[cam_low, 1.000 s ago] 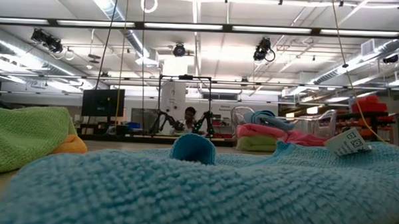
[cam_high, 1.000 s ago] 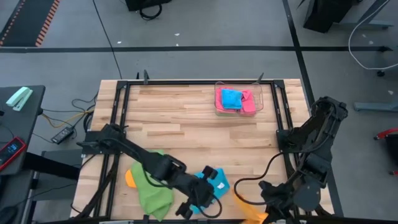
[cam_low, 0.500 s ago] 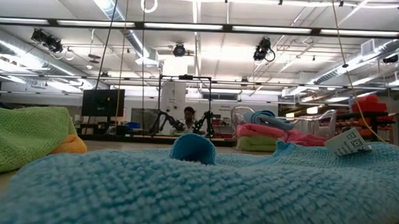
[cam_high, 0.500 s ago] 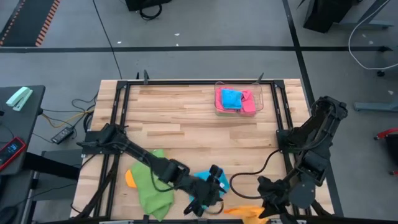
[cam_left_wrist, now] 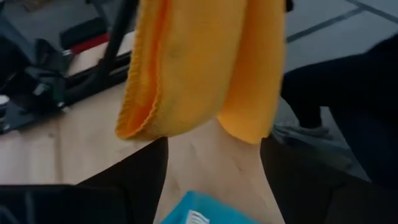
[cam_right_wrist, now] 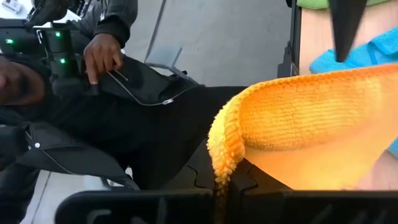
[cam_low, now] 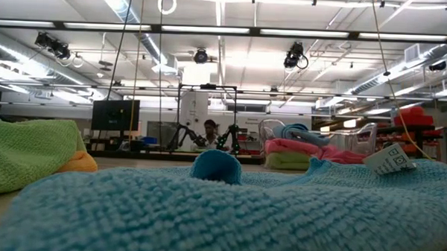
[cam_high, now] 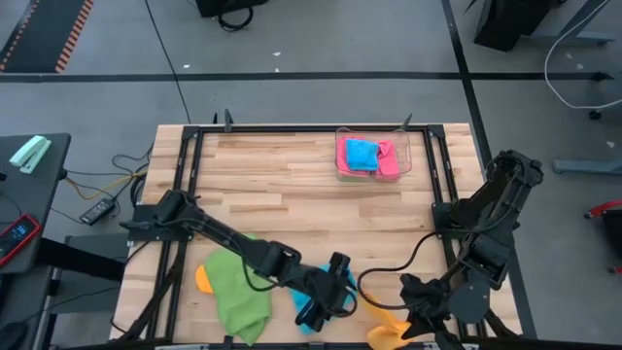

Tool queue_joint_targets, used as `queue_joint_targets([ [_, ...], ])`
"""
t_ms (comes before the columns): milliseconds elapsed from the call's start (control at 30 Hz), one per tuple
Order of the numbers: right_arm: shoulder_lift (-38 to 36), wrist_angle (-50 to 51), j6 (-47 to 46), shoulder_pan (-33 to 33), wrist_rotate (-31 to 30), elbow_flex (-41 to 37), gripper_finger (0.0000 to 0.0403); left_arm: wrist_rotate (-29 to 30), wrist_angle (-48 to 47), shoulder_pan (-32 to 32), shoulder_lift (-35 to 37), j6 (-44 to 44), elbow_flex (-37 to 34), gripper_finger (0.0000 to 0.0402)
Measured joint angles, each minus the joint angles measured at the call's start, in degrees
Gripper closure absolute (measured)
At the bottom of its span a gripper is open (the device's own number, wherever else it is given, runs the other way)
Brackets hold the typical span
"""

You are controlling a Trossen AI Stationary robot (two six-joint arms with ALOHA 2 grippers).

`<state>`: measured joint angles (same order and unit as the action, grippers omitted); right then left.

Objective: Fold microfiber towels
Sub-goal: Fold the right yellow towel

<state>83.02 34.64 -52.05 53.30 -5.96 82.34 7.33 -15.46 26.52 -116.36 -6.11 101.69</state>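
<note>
orange towel (cam_right_wrist: 298, 112): plush, looped, draped | blue towel (cam_low: 228, 215): nubby pile

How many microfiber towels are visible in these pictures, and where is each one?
6, perhaps more hidden. Two are in the clear tray: blue towel, pink towel. Near the front edge: green towel, an orange one under it, blue one beneath the left gripper, and another orange towel held by the right gripper.

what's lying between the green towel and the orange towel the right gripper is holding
The sky blue towel, with the left gripper over it, seen from the high view.
</note>
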Motion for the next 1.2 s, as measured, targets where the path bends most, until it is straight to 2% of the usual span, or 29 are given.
queue_joint_targets([
  [133, 0.0, 0.0, -0.3, 0.0, 0.0, 0.0, 0.0397, 2.5, -1.5, -0.9, 0.0, 2.5, 0.0, 0.0151],
  [267, 0.0, 0.0, -0.3, 0.0, 0.0, 0.0, 0.0397, 2.4, -1.7, -1.6, 0.0, 2.5, 0.0, 0.0167],
  [333, 0.0, 0.0, -0.2, 0.0, 0.0, 0.0, 0.0397, 0.2, -1.0, -2.3, -0.7, 3.9, 0.1, 0.0171],
  [433, 0.0, 0.0, 0.0, 0.0, 0.0, 0.0, 0.0397, -7.2, -0.7, -2.8, -1.0, 5.5, 0.0, 0.0170],
  [500, 0.0, -0.1, 0.2, 0.0, 0.0, 0.0, 0.0397, -8.4, -0.2, -2.8, -1.0, 5.1, 0.1, 0.0167],
  [800, 0.0, -0.1, 0.9, 0.0, 0.0, 0.0, 0.0397, -8.7, -2.2, -0.9, -1.5, -1.9, 0.0, 0.0169],
  [933, 0.0, -0.1, 1.0, -0.4, 0.0, 0.0, 0.0397, -8.6, 0.1, -1.0, -1.4, -0.2, 0.0, 0.0172],
  [1200, 0.0, 0.0, 1.1, -0.6, 0.0, 0.0, 0.0397, -8.7, -1.1, -3.0, -1.4, 5.5, 0.0, 0.0173],
])
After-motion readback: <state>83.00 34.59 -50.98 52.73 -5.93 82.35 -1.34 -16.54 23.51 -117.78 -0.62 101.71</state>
